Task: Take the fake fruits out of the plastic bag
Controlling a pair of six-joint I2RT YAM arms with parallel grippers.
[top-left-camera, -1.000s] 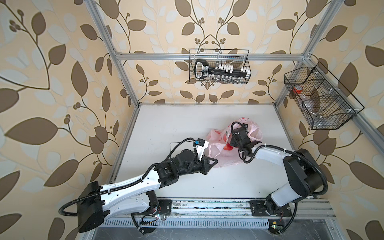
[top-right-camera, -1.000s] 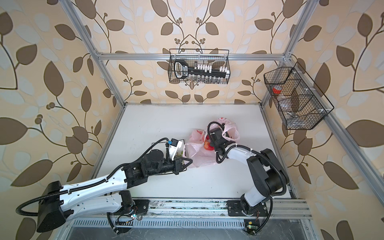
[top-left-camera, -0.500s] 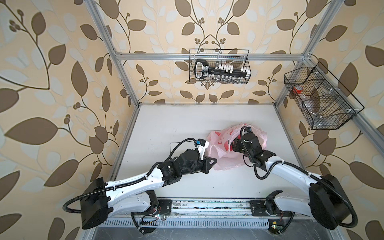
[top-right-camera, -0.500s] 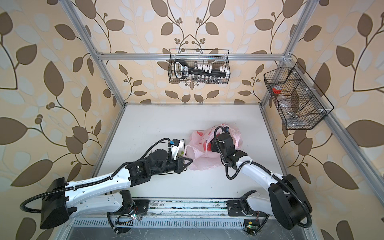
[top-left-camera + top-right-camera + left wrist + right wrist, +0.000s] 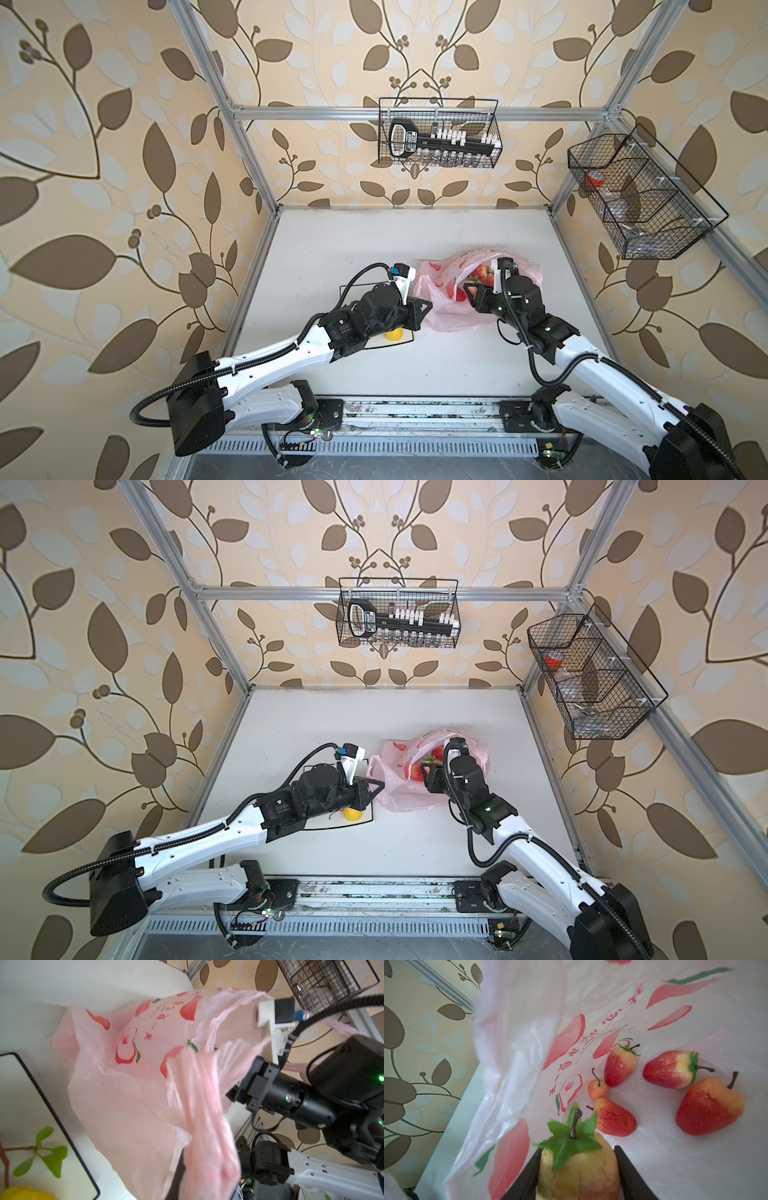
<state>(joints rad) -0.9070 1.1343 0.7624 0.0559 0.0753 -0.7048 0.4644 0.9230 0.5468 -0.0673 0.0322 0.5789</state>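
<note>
the pink translucent plastic bag (image 5: pixel 451 311) lies crumpled on the table (image 5: pixel 374 249) with its mouth open and red peach prints on its skin. one handle loop (image 5: pixel 199 1105) is gathered in the closed left tool (image 5: pixel 426 308). inside lie three red strawberries (image 5: pixel 619 1067), a tiny orange peach (image 5: pixel 597 1089) and a bigger red-orange peach (image 5: pixel 710 1105). a pale yellow-orange fruit (image 5: pixel 579 1174) with green leaves is pinched in the right tool (image 5: pixel 577 1149). the yellow pear (image 5: pixel 393 333) lies outside the bag, on the plate (image 5: pixel 31 1105).

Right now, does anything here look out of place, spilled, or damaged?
Nothing stands out. The pink plastic bag lies on the table, no tear showing, its handle pinched by the left gripper; the right gripper inside clamps a leafy fake fruit. The yellow pear sits on the plate.
</note>
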